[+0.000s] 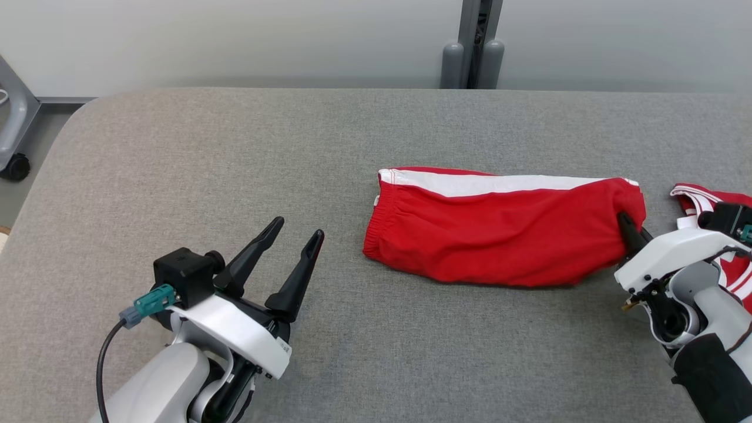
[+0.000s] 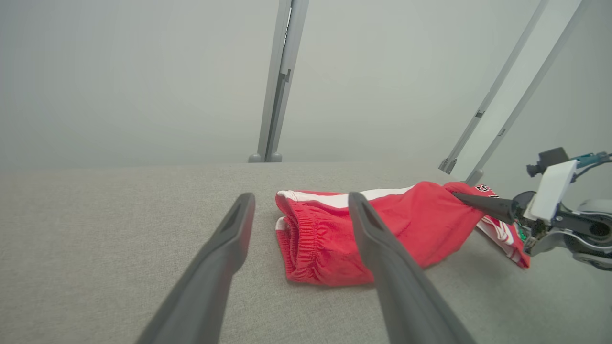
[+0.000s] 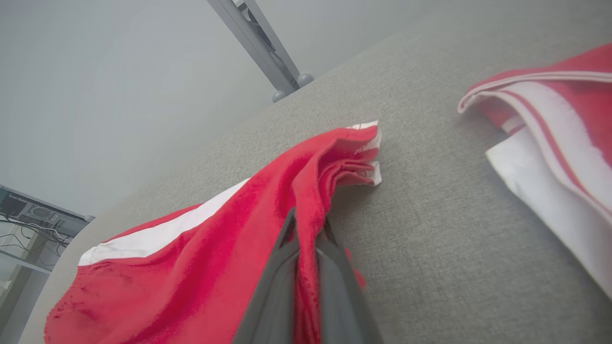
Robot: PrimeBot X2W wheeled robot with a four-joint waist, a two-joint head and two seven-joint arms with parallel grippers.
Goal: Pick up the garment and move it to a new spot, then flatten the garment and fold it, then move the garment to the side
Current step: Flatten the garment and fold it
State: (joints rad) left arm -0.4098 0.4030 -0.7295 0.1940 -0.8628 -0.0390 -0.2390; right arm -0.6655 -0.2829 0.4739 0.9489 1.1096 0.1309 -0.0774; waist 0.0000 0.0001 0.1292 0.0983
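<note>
The garment (image 1: 499, 235), red shorts with a white stripe (image 1: 487, 183) along the far edge, lies on the grey cloth-covered table (image 1: 235, 147), right of centre in the head view. It is stretched sideways, its gathered elastic waistband (image 1: 382, 220) at the left end. That end lies flat on the table.

The right hand (image 1: 624, 220) is at the opposite, right end of the garment. Its 2 dark fingers are pressed together with a fold of red cloth pinched between them. In the right wrist view, the right hand (image 3: 308, 220) has cloth bunched on both sides of the fingers (image 3: 282, 282), and the corner with the white hem is drawn up into pleats just beyond the tips. The left wrist view shows the same end of the garment (image 2: 325, 243) raised a little off the table where the right hand (image 2: 456, 195) grips it.

The left hand (image 1: 297, 228) is at the lower left of the head view, over bare table and apart from the garment. Its 2 fingers are spread wide, holding nothing and pointing toward the waistband end.

A second garment (image 1: 693, 197), red with white bands, lies at the right edge of the table, just beside the right wrist and apart from the shorts. A grey post (image 1: 473, 59) stands behind the far edge of the table.
</note>
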